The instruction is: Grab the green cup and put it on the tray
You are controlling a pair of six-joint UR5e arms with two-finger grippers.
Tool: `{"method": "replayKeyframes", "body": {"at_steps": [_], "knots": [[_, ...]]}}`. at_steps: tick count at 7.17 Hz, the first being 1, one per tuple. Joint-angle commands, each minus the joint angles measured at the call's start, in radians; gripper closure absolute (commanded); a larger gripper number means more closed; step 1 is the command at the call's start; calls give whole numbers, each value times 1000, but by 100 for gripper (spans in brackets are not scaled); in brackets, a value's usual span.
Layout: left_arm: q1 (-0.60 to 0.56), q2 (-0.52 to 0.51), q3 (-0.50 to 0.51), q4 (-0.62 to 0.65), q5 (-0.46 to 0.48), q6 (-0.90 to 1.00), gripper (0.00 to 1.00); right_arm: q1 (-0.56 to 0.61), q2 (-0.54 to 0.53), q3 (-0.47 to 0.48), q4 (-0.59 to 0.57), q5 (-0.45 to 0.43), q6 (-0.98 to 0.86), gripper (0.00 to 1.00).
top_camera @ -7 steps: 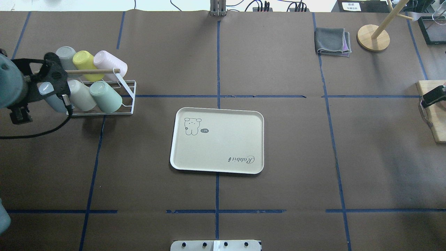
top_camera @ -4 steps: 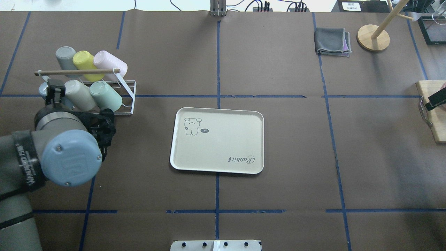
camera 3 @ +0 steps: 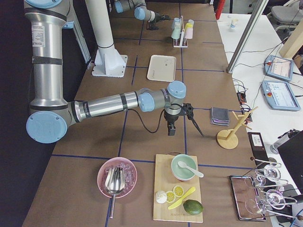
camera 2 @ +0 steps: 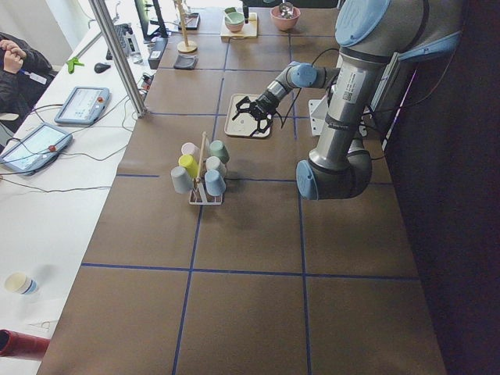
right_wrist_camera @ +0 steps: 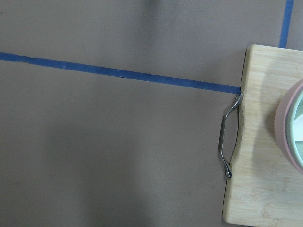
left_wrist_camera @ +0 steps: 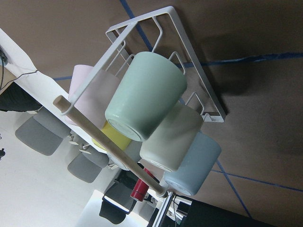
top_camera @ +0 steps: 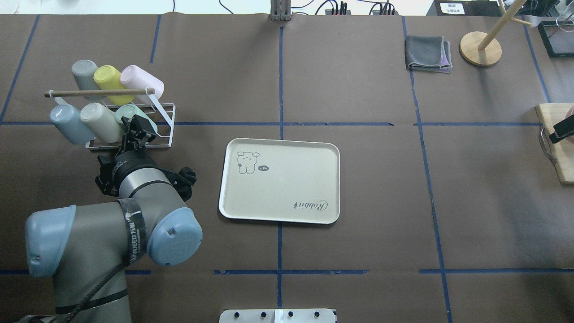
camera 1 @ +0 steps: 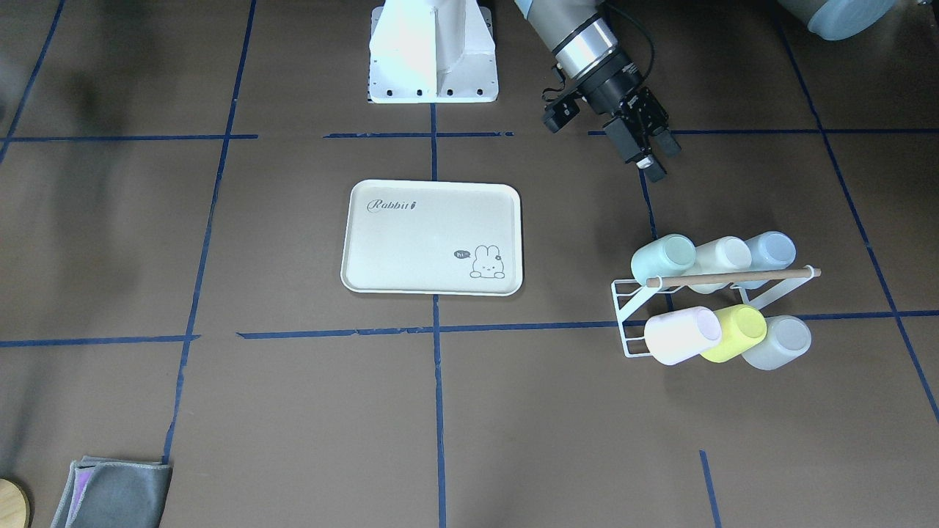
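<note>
The green cup (camera 1: 664, 257) lies tilted on a white wire rack (camera 1: 623, 317), at the near end of the row closest to the robot. In the left wrist view the green cup (left_wrist_camera: 144, 94) fills the centre, its base toward the camera. In the overhead view my left gripper (top_camera: 138, 126) covers most of the cup (top_camera: 125, 115). The left gripper (camera 1: 655, 155) is open and empty, pointed at the cup and apart from it. The cream tray (top_camera: 280, 179) lies flat at the table's middle. My right gripper (top_camera: 564, 130) is at the far right edge; it is open and empty.
The rack also holds blue (top_camera: 65, 123), cream (top_camera: 101, 122), grey (top_camera: 84, 72), yellow (top_camera: 107, 77) and pink (top_camera: 141, 80) cups under a wooden dowel (top_camera: 98, 93). A folded grey cloth (top_camera: 428, 54) and a wooden stand (top_camera: 480, 48) are far right. A cutting board (right_wrist_camera: 265, 142) lies under the right wrist.
My left arm has swung in from the left edge and come round in front of the rack; its gripper now points at the green cup. The right gripper has barely moved.
</note>
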Motion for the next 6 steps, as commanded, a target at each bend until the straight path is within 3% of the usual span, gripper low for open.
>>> {"method": "replayKeyframes", "body": {"at_steps": [1, 3, 6], "knots": [[21, -15, 66, -4, 90, 197, 0, 2, -13, 0, 0, 18, 3, 0], [24, -15, 206, -83, 136, 200, 0, 5, -14, 0, 2, 21, 4, 0], [22, -10, 283, -101, 165, 199, 0, 5, -14, 2, 3, 23, 8, 0]]}}
